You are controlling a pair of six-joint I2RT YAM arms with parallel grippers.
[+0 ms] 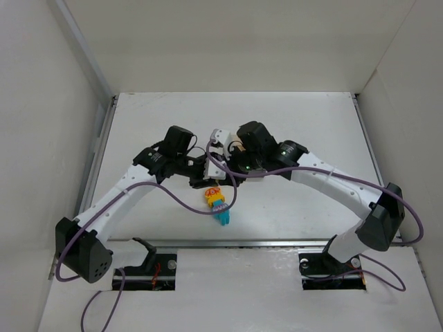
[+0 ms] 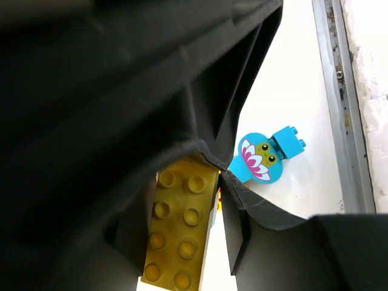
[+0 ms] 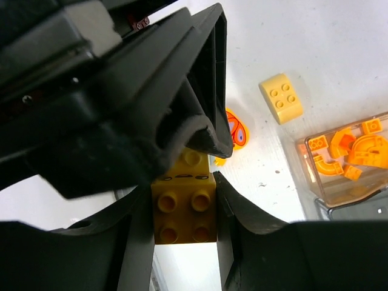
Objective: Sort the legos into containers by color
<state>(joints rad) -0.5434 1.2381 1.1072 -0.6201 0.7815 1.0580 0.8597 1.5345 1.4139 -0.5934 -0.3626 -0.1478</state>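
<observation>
L hand (image 2: 182, 239), R hand (image 3: 183, 227) each clamp yellow lego (image 2: 180, 203); teal piece (image 2: 257, 159): flower-face print.

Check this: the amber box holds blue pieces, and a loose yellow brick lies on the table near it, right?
Not quite. The right wrist view shows orange pieces in the amber box, not blue; the loose yellow brick is near it.

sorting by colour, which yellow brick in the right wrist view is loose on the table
The paler yellow brick, free beside the amber box; the darker yellow brick is clamped in the right gripper.
</observation>
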